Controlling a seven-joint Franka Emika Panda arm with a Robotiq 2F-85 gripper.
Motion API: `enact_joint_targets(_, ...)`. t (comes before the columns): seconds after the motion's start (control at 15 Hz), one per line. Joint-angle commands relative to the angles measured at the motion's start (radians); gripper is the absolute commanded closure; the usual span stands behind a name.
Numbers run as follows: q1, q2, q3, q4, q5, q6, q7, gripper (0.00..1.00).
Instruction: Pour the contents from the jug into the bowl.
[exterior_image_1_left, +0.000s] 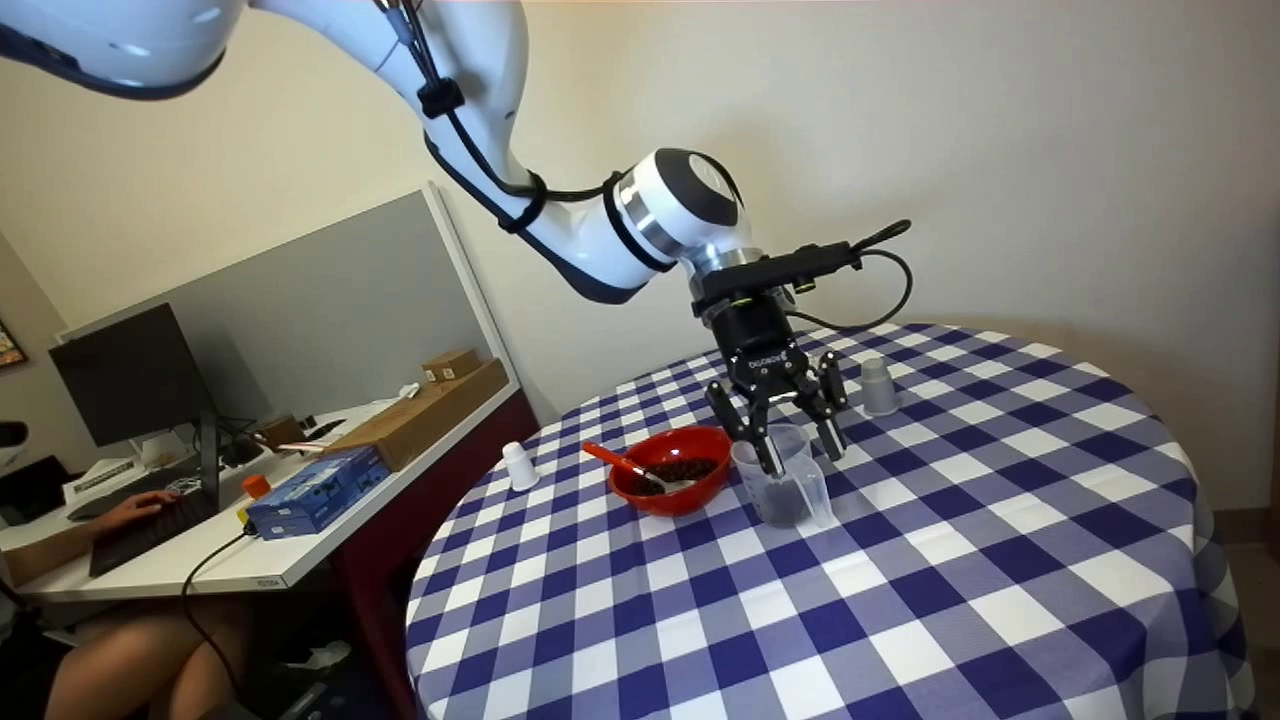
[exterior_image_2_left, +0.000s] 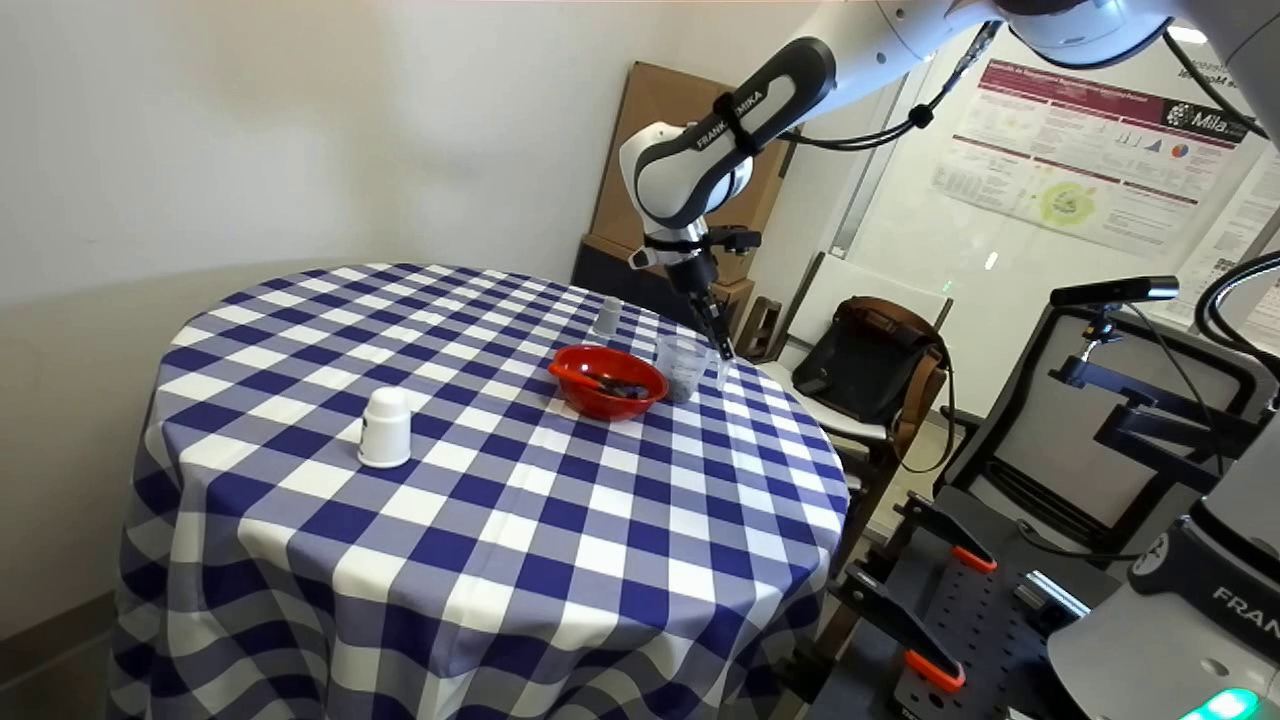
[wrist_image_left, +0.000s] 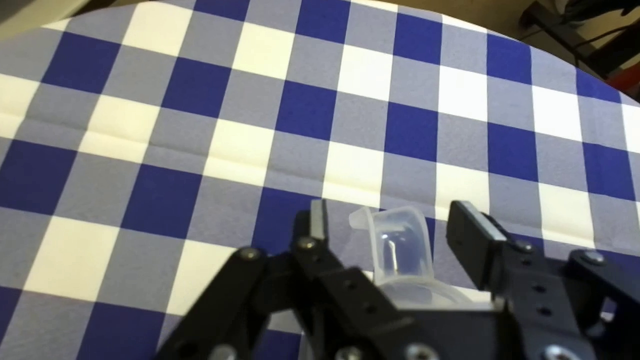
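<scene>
The clear jug (exterior_image_1_left: 778, 500) stands upright on the checked tablecloth; it also shows in an exterior view (exterior_image_2_left: 681, 372). Its contents cannot be made out. In the wrist view the jug's handle (wrist_image_left: 402, 250) lies between the fingers, with part of the rim behind it. My gripper (exterior_image_1_left: 802, 453) is open above the handle side of the jug, one finger on each side of the handle, not closed on it. It also shows in the wrist view (wrist_image_left: 392, 217). The red bowl (exterior_image_1_left: 668, 503) sits right beside the jug, holding dark bits and a red-handled spoon (exterior_image_1_left: 618, 459). The bowl is out of the wrist view.
A white cup (exterior_image_1_left: 519, 466) stands upside down on the table beyond the bowl, also in an exterior view (exterior_image_2_left: 386, 430). A translucent cup (exterior_image_1_left: 879, 387) stands behind the jug. A desk (exterior_image_1_left: 230, 550) with boxes and a seated person adjoins the table.
</scene>
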Motion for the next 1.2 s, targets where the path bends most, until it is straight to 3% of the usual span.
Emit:
enact_joint_targets(0.0, 0.012, 0.001, -0.009, -0.022, -0.016, 0.030, 0.034, 0.52)
enact_joint_targets(0.27, 0.013, 0.001, -0.010, -0.032, -0.018, 0.039, 0.049, 0.57)
enact_joint_targets(0.47, 0.016, -0.008, -0.011, -0.035, -0.021, 0.037, 0.060, 0.88)
enact_joint_targets(0.53, 0.017, -0.012, -0.010, -0.037, -0.023, 0.038, 0.062, 0.91)
enact_joint_targets(0.93, 0.036, -0.062, -0.009, -0.050, -0.042, 0.050, 0.064, 0.87)
enact_joint_targets(1.13, 0.082, -0.108, -0.025, -0.063, -0.145, 0.050, 0.051, 0.87)
